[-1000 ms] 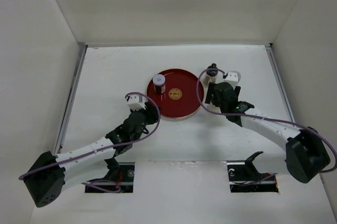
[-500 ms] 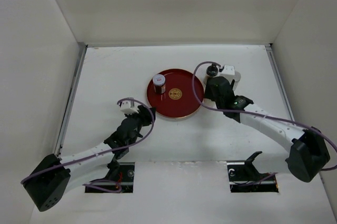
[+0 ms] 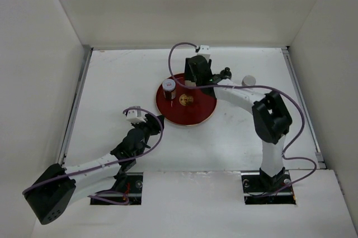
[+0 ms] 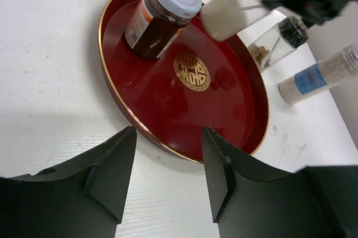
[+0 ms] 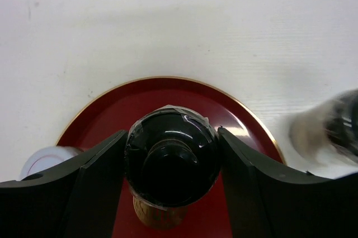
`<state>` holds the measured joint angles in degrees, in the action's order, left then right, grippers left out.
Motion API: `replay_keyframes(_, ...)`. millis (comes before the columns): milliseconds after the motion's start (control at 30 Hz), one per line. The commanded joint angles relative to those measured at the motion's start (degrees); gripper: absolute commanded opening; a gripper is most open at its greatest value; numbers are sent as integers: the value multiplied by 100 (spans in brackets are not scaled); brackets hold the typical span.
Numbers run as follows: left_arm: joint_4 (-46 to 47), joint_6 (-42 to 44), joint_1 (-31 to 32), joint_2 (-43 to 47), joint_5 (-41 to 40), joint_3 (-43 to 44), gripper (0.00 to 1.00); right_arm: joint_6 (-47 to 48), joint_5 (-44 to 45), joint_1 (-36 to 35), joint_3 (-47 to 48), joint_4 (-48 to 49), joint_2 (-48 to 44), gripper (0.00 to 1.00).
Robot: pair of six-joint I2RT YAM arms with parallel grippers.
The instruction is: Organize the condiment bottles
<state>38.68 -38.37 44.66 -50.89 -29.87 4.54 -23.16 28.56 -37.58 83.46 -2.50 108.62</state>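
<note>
A dark jar with a pale lid (image 3: pixel 169 87) (image 4: pixel 165 12) stands at the back left of the round red tray (image 3: pixel 196 116) (image 4: pixel 168 98). Over the tray's far part, my right gripper (image 3: pixel 193 81) (image 5: pixel 170 137) is shut on a cream-white bottle with a black cap (image 5: pixel 170 160); whether the bottle rests on the tray I cannot tell. A pale black-capped bottle (image 3: pixel 226 72) (image 4: pixel 277 39) and a white cylinder (image 3: pixel 248 80) (image 4: pixel 313 76) stand on the table right of the tray. My left gripper (image 3: pixel 154 120) (image 4: pixel 168 165) sits just off the tray's near left rim, open, nothing between its fingers.
White walls close in the table (image 3: pixel 112 81) on the left, back and right. The right arm's forearm (image 3: pixel 240 94) stretches across the tray's right side, with its elbow (image 3: pixel 271 116) standing near the middle right.
The right arm has swung left from beside the black-capped bottle to over the tray, its jaws closed on the cream-white bottle. The left gripper drew back from the tray rim and parted slightly.
</note>
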Motion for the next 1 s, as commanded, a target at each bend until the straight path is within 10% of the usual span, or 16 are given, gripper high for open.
replay_keyframes(0, 386, 58, 11, -34, -72, 3, 48, 197, -131, -34, 802, 505, 334, 61)
replay_keyframes(167, 465, 75, -6, -166, -72, 30, 48, 171, -175, -43, 1225, 435, 845, 66)
replay_keyframes(367, 465, 75, -32, -280, -72, 39, 49, 145, -210, -60, 1138, 365, 574, 96)
replay_keyframes(700, 553, 58, -50, -421, -45, 74, 50, 364, 606, 607, -637, 391, -1202, 98)
replay_keyframes(967, 562, 40, -68, -553, -2, 118, 51, 356, 748, 1073, -981, 153, -931, 100)
